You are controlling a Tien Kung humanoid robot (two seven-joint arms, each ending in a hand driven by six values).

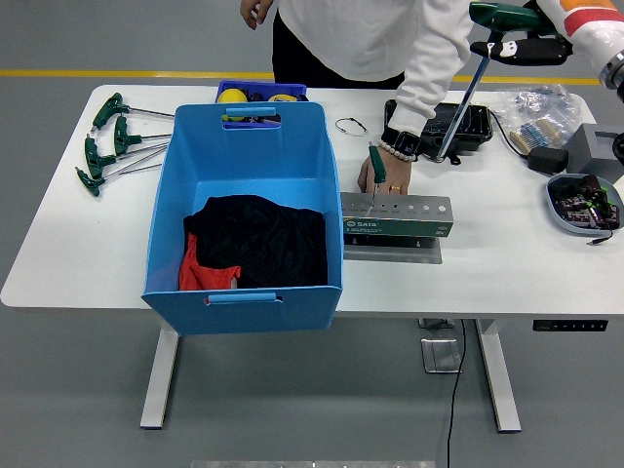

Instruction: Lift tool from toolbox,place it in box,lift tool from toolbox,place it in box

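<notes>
The blue plastic box [244, 214], with moulded handle slots, holds crumpled black and red cloth [255, 242]; just right of it the grey metal toolbox [396, 216], a drilled rack labelled SATA, has one green-handled tool [376, 168] standing in its left hole with a person's hand [382, 174] on it. Well right of the box and above the toolbox, the right hand [522, 44] has its fingers curled around the green T-handle of a long-shafted tool [466, 83], lifted clear. More green T-handle wrenches [109, 141] lie left of the box.
</notes>
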